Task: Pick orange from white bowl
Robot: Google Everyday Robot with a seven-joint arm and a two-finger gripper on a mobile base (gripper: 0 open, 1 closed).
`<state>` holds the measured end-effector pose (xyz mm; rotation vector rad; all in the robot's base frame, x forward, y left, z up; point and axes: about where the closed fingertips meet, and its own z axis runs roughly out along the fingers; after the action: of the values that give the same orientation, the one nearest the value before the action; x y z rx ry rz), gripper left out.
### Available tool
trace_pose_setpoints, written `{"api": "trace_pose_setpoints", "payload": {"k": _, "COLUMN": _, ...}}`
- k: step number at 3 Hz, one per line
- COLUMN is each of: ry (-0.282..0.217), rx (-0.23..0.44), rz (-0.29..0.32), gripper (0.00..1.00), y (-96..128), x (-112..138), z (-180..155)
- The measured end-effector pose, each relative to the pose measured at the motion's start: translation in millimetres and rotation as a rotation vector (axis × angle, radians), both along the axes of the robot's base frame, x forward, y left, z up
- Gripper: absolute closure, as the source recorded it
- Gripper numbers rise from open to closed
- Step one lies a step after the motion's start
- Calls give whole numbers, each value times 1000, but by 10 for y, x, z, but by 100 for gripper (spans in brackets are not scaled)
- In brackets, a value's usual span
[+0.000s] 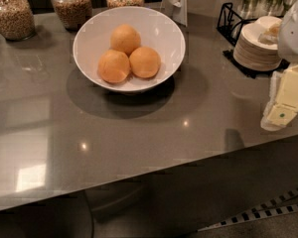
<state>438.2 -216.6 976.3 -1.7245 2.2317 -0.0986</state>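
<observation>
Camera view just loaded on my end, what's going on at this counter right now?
Nothing is being handled yet. The gripper hangs at the right edge of the counter, just in front of the stack of plates, apart from the fruit. The white bowl sits farther left in the view with three oranges clustered inside, touching one another. Jars stand along the back. The pick has not started.
</observation>
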Motion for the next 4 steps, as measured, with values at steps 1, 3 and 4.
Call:
{"api": "trace_pose_setpoints", "payload": {"k": 1, "ry": 0, "rx": 0, "rz": 0, "gripper": 0, "y": 0, "x": 1, "z": 0}}
{"api": "trace_pose_setpoints", "payload": {"k": 3, "ry": -124, "rx": 176, "rz": 25, "gripper": 0, "y": 248, "x": 463, "z": 45}}
{"api": "trace_pose_setpoints", "payload": {"k": 4, "ry": -201, "rx": 314, "rz": 64, "gripper": 0, "y": 639, "x": 994, "z": 66}}
